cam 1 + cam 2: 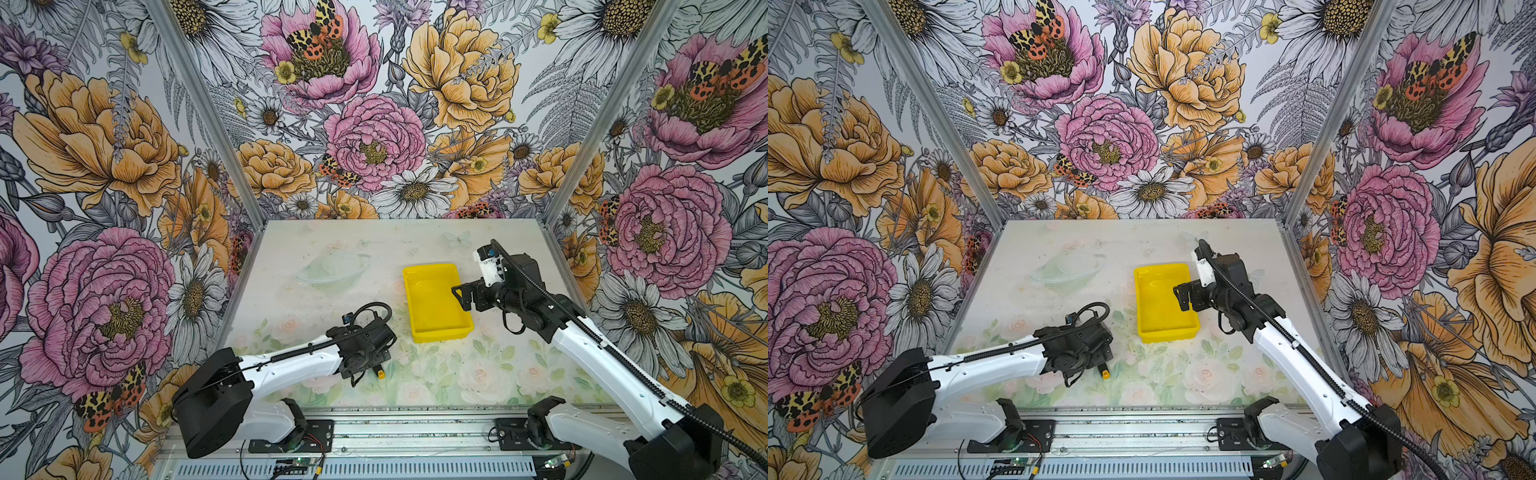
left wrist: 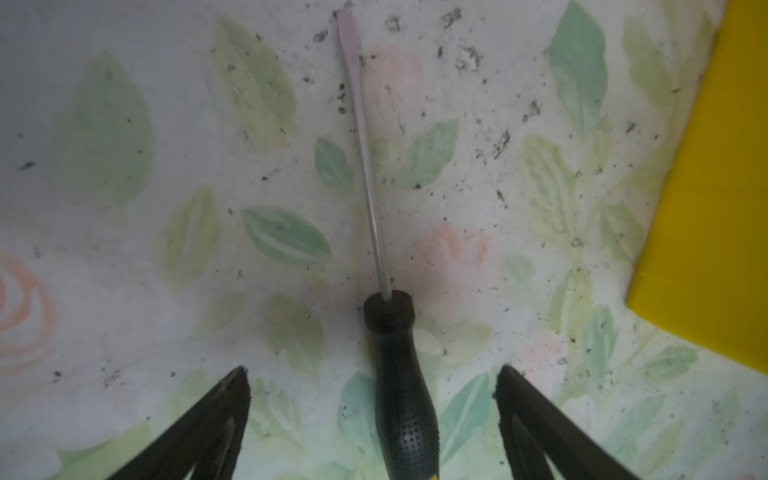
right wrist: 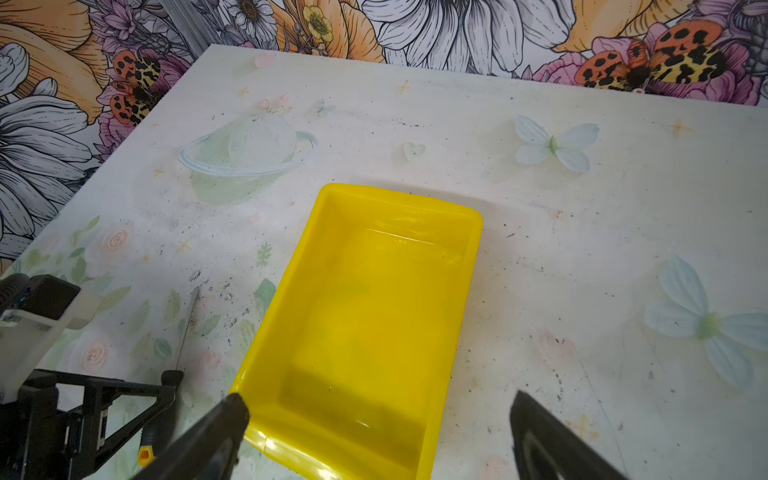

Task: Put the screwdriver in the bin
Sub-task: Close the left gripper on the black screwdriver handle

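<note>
Remote operation, bimanual rig: the single screwdriver (image 2: pixel 395 353) lies flat on the surface (image 1: pixel 457 374), toward the edge where the arms are mounted and left of its middle, with its tip pointing to the far edge. My left end effector (image 2: pixel 372 374) straddles the black handle, both jaws spread wide and clear of it on either side, so nothing is gripped. The single yellow bin (image 3: pixel 399 199) sits empty near the middle of the surface, a little toward the right edge, near the screwdriver but apart from it. My right end effector (image 3: pixel 378 401) hangs at the bin's right side with its jaws apart, holding nothing. By my reading the task has barely begun: the left arm is lined up on the handle, while the closing, the lift, the carry to the bin and the release are all left. Count: one screwdriver, one bin, two end effectors, both empty
</note>
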You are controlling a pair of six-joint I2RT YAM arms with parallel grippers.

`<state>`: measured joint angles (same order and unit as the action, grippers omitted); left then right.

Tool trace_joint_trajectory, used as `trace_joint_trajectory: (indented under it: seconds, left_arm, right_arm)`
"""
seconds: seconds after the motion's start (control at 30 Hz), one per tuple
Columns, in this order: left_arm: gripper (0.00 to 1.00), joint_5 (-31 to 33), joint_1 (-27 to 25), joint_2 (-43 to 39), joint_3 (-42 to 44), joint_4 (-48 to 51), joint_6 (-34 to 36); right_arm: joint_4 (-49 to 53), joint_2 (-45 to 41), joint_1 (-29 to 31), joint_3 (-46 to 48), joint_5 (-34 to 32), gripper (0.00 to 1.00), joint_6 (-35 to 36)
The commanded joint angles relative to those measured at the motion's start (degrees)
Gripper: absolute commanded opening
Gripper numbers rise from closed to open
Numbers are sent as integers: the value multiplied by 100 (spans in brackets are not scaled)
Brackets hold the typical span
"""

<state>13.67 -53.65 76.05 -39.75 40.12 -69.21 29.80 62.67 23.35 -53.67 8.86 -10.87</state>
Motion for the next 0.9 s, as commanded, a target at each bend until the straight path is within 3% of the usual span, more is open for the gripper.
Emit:
trace_joint_trajectory:
  seconds: [0.0, 0.77, 0.87]
  left_arm:
    - [89, 16, -111, 178, -155, 30, -151]
    - [54, -128, -418, 975, -349, 22, -244]
    - [46, -128, -445, 1086, -417, 22, -206]
  right_arm:
    - [-18, -89, 44, 69, -7, 100, 35]
    - [-97, -26, 45, 81, -30, 100, 112]
    - [-106, -45, 40, 72, 31, 100, 125]
